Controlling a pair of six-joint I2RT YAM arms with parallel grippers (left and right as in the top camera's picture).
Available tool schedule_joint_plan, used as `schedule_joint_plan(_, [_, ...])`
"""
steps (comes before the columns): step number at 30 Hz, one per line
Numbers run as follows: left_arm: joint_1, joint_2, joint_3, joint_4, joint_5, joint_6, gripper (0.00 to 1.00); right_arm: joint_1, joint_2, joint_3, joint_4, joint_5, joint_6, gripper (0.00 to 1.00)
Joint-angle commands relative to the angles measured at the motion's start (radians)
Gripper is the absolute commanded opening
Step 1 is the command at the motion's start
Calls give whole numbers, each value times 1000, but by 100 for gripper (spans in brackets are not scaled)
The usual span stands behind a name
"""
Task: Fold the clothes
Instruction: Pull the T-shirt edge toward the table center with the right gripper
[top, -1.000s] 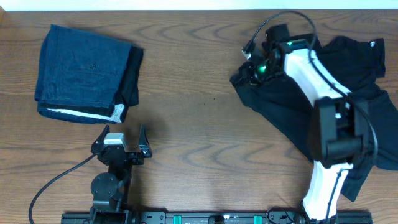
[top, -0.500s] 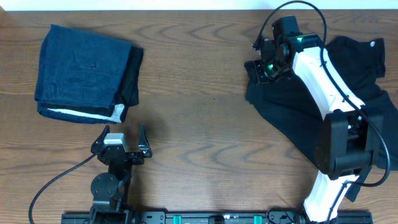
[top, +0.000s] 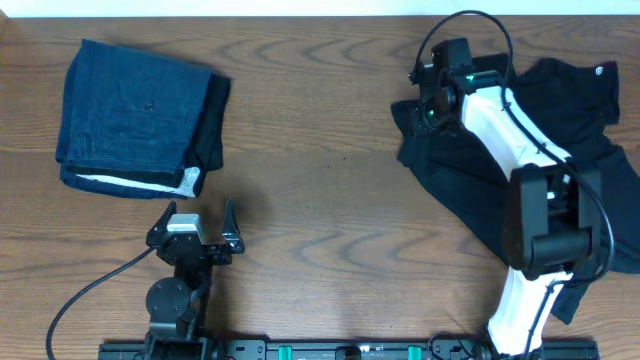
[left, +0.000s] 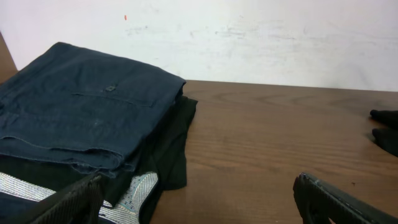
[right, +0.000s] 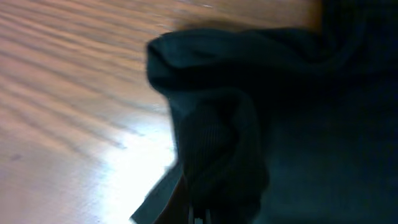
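The clothes, a crumpled black shirt (top: 585, 110), lie at the table's right side, partly under my right arm. My right gripper (top: 424, 108) is over the shirt's far-left edge and shut on a bunched fold of it. In the right wrist view that black fabric (right: 249, 124) fills most of the frame and covers the gripper (right: 199, 213). My left gripper (top: 200, 232) rests near the front left, open and holding nothing. In the left wrist view its fingertips (left: 74, 202) stand wide apart over bare wood, and a bit of the shirt (left: 387, 129) shows at the right edge.
A folded dark-blue garment (top: 135, 115) with a white striped edge lies at the far left, close ahead of the left gripper (left: 199, 211) and seen large in the left wrist view (left: 81, 112). Bare wooden table (top: 320, 180) lies between the two garments.
My right gripper has moved right and toward the far edge, drawing the shirt's left edge with it. The left arm has not moved.
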Motion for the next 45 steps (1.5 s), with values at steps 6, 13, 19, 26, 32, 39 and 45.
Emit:
schedule_joint_plan(6, [0, -6, -20, -37, -9, 17, 98, -6, 25, -11, 50, 105, -14, 45])
schedule_joint_plan(13, [0, -6, -20, -37, -9, 17, 98, 5, -36, 66, 3, 100, 39, 80])
schedule_joint_plan(19, [0, -6, -20, -37, -9, 17, 98, 48, -150, 89, -114, 25, 101, 72])
schedule_joint_plan(26, [0, -6, -20, -37, -9, 17, 98, 145, -150, 72, -251, 37, 275, 57])
schedule_joint_plan(32, [0, -6, -20, -37, -9, 17, 98, 201, -87, 37, -266, 253, 424, 54])
schedule_joint_plan(39, [0, -6, -20, -37, -9, 17, 98, 195, -4, 26, -251, 273, 465, 52])
schedule_joint_plan(45, [0, -6, -20, -37, -9, 17, 98, 194, 60, 26, -237, 273, 476, 51])
